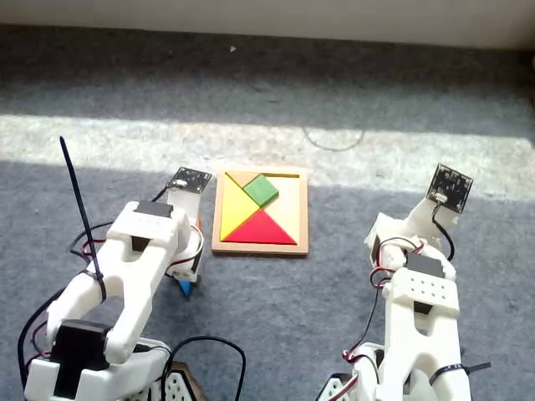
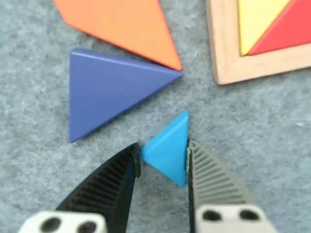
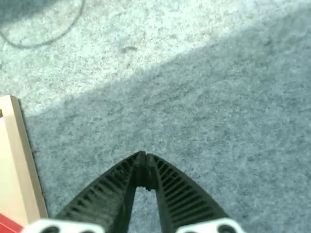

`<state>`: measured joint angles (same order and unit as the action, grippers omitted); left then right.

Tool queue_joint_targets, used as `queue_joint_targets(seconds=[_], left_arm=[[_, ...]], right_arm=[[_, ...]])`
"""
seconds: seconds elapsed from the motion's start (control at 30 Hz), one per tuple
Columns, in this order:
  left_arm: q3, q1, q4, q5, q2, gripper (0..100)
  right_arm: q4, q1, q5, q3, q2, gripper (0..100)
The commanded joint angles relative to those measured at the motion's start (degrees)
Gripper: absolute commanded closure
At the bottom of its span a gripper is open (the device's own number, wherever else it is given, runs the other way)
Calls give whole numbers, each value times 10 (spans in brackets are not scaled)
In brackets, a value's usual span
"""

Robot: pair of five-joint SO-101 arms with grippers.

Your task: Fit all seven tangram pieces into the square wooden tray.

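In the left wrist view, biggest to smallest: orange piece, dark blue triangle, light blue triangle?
Largest, too alike to rank: dark blue triangle and orange piece, which runs off the picture.
Smallest: light blue triangle.

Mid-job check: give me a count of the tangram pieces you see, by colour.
Yellow piece: 1, in tray
Red piece: 1, in tray
Green piece: 1, in tray
Orange piece: 1, on carpet
Dark blue piece: 1, on carpet
Light blue piece: 1, in left gripper
Total: 6
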<state>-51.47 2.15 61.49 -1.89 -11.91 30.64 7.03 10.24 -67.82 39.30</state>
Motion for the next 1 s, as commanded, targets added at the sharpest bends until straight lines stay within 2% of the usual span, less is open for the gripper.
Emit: queue_joint_targets(seconds=[0.0,0.37,0.73,0.97], left_arm=[[11,7,-7,-1,-4,902],[25,26,-6,0,-13,902],[24,27,18,-1,-164,899],[80,101,19,-6,-160,899]], right_arm=[[-9,-9,-7,3,17,988],[-9,-7,-7,3,17,988],[-9,-7,-7,4,17,988],[-9,-6,-7,5,17,988]])
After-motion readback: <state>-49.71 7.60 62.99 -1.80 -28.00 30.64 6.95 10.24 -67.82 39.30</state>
